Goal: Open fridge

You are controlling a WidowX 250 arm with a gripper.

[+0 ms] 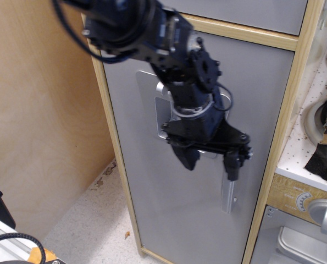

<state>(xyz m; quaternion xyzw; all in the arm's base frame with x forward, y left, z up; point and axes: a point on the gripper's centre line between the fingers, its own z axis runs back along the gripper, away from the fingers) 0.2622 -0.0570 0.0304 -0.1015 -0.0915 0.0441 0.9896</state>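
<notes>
The fridge is a tall cabinet with a light-wood frame and a large matte grey door, which is closed. My black gripper hangs in front of the door, pointing down, with its jaws spread apart. Its right finger lies over the upper part of the silver bar handle; its left finger is over bare door to the handle's left. The arm hides most of the silver dispenser panel; only the panel's left edge shows, and all the buttons but the leftmost are hidden.
A plywood wall stands to the left, with speckled floor below. A short grey panel sits above the door. At the lower right is a small oven door with a round knob. Cables lie at the bottom left.
</notes>
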